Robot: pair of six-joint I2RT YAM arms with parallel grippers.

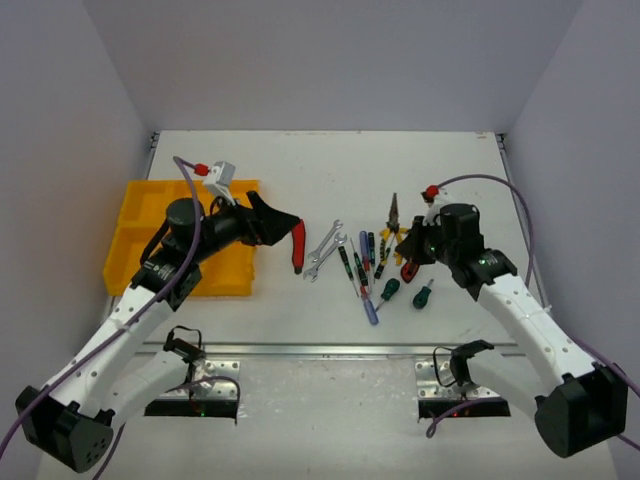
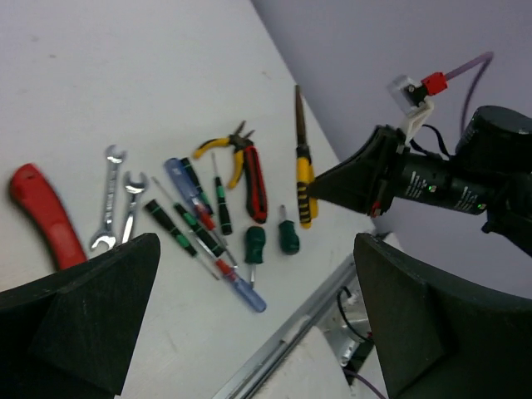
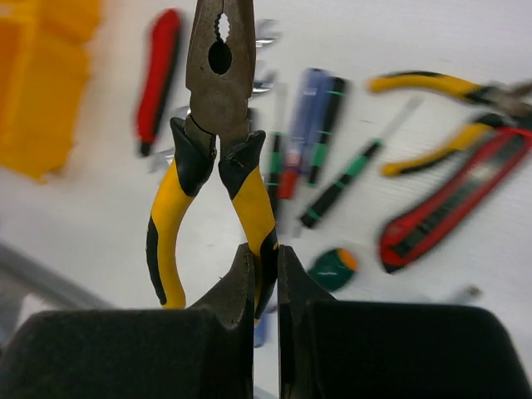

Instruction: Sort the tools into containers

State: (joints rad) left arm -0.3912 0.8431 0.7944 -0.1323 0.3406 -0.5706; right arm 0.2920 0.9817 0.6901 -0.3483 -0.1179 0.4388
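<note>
The right claw [image 3: 264,258] is pressing its fingers together on 1 handle of the yellow-and-black pliers [image 3: 218,91], pinching it near the handle's end, and the pliers' nose is pointing toward the far side of the desk [image 1: 330,170]. The pliers are lifted off the desk. Over on the left, the left claw [image 1: 283,222] is hanging with its fingers spread wide, gripping nothing, just beside the red-handled knife [image 1: 298,243]. The left arm is reaching out over the yellow tray [image 1: 135,215] at the left of the desk. Between the 2 claws, 2 silver wrenches [image 1: 322,250] and a cluster of screwdrivers [image 1: 360,265] are lying on the desk.
</note>
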